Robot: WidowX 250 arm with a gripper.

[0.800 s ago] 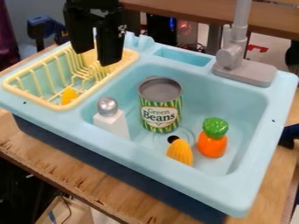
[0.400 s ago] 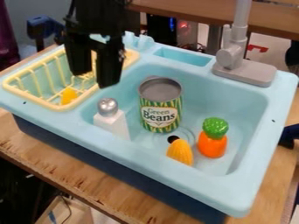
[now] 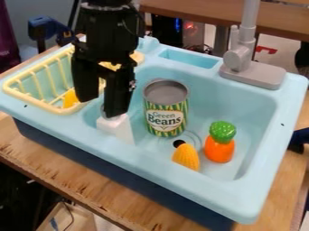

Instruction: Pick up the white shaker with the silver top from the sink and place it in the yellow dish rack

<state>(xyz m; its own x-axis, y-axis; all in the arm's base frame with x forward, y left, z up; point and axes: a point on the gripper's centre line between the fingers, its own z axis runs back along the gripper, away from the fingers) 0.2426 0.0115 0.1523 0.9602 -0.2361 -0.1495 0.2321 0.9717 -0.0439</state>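
The black gripper (image 3: 101,107) hangs open over the left end of the sink basin, fingers apart, with nothing seen held between them. The finger on the picture's right covers the silver top of a white shaker-like bottle (image 3: 117,128), which stands by the basin's left wall; whether they touch, I cannot tell. Just right of the gripper stands a green beans can (image 3: 166,108). A yellow corn piece (image 3: 186,157) and an orange carrot (image 3: 219,148) with a green top are farther right, near the drain.
The yellow dish rack (image 3: 36,103), partly behind the gripper, sits at left with an orange-yellow piece (image 3: 70,99) in it. A grey faucet (image 3: 241,56) rises at the back right. The blue sink's rim (image 3: 175,170) surrounds the basin.
From above the rack, the gripper has moved down and toward the front, slightly right, so that it now covers the bottle's silver top. The objects have stayed put.
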